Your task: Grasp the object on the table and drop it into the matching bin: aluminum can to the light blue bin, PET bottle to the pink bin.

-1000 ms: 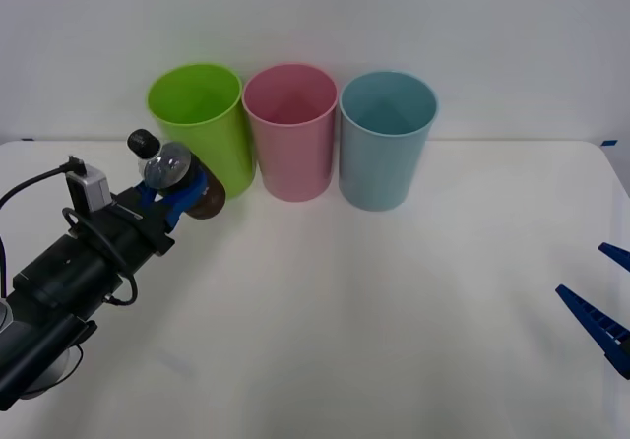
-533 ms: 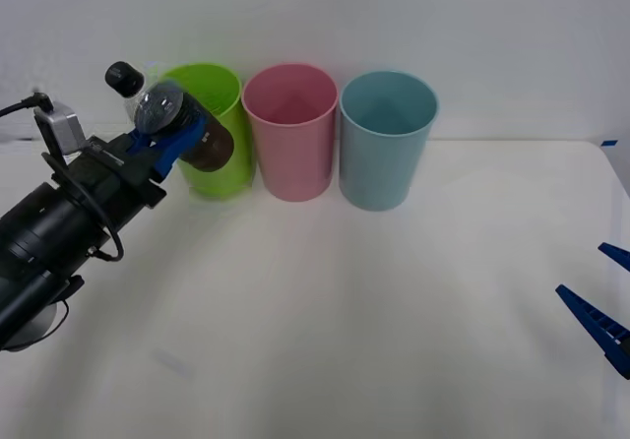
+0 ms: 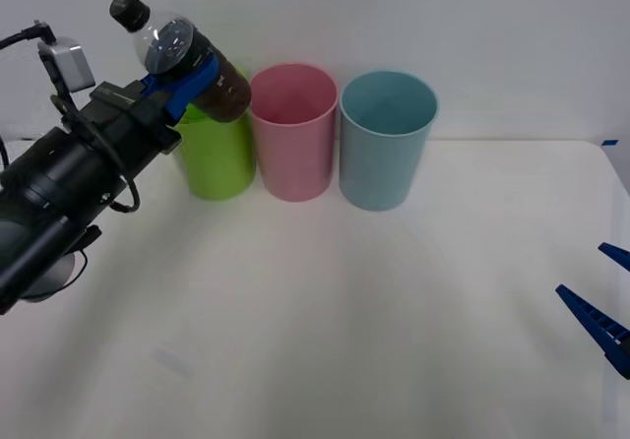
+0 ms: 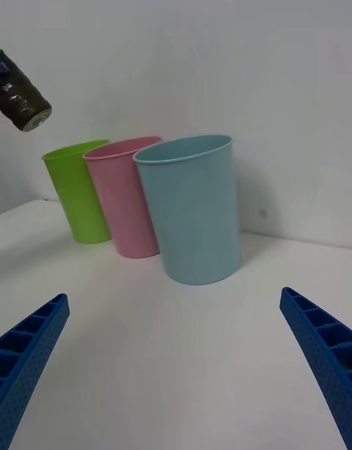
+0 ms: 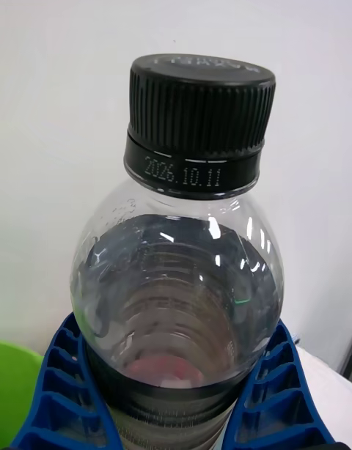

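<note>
- Left gripper [image 3: 182,80] clamps the PET bottle [image 3: 187,60], held tilted in the air above the lime green bin [image 3: 215,158].
- Pink bin [image 3: 293,134], then light blue bin [image 3: 386,142]; insides look bare.
- White table [image 3: 345,311], pale wall behind.
- Right gripper [image 4: 176,362] spread wide, low at the right.

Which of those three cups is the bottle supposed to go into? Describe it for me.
At the far edge of the white table stands a row of three bins. The pink bin is the middle one, between the lime green bin and the light blue bin.
</note>
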